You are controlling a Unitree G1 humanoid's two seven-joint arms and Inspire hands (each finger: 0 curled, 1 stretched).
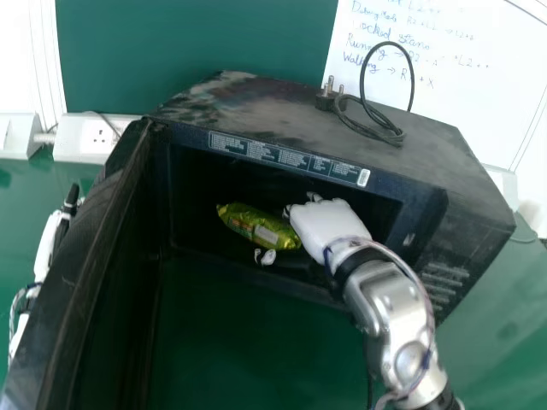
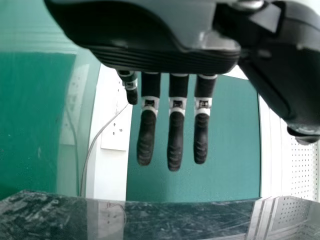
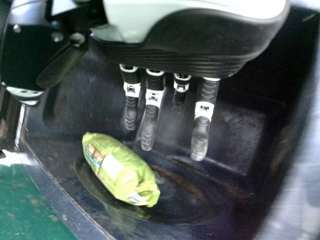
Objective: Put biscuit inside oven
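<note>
The black oven [image 1: 282,162] stands with its door swung out to the left. Inside its cavity lies the green biscuit packet [image 1: 256,226], resting on the oven floor. My right hand [image 1: 329,226] is at the opening, just right of the packet. In the right wrist view the right hand [image 3: 152,100] has its fingers extended, apart from the biscuit packet [image 3: 120,170] lying on the dark round plate. At the far left, beyond the door, is my left hand [image 1: 64,218]; in the left wrist view the left hand [image 2: 175,120] has straight fingers.
The open oven door [image 1: 81,265] stands between the left arm and the cavity. A black cable with its plug [image 1: 367,120] lies on the oven's top. Wall sockets [image 1: 94,135] and a whiteboard [image 1: 453,77] are behind. The oven stands on a green table [image 1: 496,342].
</note>
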